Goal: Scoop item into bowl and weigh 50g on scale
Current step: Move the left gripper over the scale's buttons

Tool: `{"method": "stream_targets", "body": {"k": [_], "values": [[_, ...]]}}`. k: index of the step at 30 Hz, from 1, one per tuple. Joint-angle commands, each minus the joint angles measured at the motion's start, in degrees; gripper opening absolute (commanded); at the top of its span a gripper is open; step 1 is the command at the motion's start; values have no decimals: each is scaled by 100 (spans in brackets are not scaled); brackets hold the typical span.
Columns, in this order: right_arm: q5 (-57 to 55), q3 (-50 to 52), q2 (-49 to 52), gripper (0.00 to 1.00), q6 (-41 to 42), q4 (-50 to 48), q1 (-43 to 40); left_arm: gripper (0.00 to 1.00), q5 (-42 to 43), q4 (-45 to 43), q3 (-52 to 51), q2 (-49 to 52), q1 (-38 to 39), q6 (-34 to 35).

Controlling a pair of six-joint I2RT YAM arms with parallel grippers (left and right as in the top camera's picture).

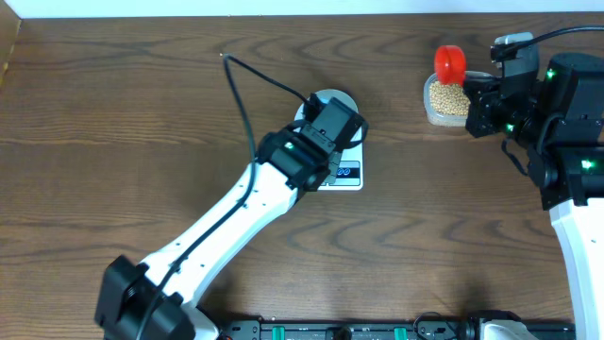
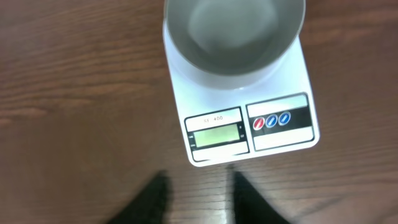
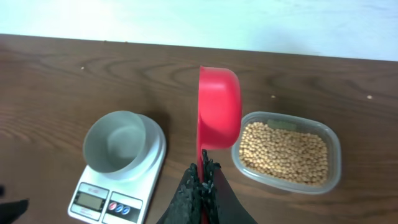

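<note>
Right gripper [image 3: 202, 175] pinches the red scoop [image 3: 219, 107] by its handle; left gripper [image 2: 199, 185] hangs part-open and empty before the scale [image 2: 280, 142].

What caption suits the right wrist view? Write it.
Right gripper holds scoop between empty bowl on scale and tub of beans.

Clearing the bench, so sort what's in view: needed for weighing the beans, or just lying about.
Needed: beans, clear tub holding them, red scoop, bowl, scale.
Lying about: a few pale specks.
</note>
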State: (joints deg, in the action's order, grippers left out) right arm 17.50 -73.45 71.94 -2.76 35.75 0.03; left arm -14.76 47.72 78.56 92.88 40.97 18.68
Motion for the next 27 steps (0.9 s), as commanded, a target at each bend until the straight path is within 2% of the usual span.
{"method": "stream_targets", "body": {"k": [1, 3, 8, 14, 27], "values": [[-155, -133, -15, 1, -125, -2, -85, 7, -72, 22, 85, 269, 61, 328], [-153, -133, -15, 1, -122, -15, -85, 7, -59, 26, 79, 426, 63, 693], [-153, -133, -13, 1, -144, -39, -85, 7, 85, 9, 15, 754, 63, 1086], [-155, -133, -13, 1, -229, -48, -85, 7, 763, -387, -164, 894, 63, 1102], [-155, -133, -13, 1, -229, -247, -85, 7, 1036, -752, -197, 1329, 31, 1056]]}}
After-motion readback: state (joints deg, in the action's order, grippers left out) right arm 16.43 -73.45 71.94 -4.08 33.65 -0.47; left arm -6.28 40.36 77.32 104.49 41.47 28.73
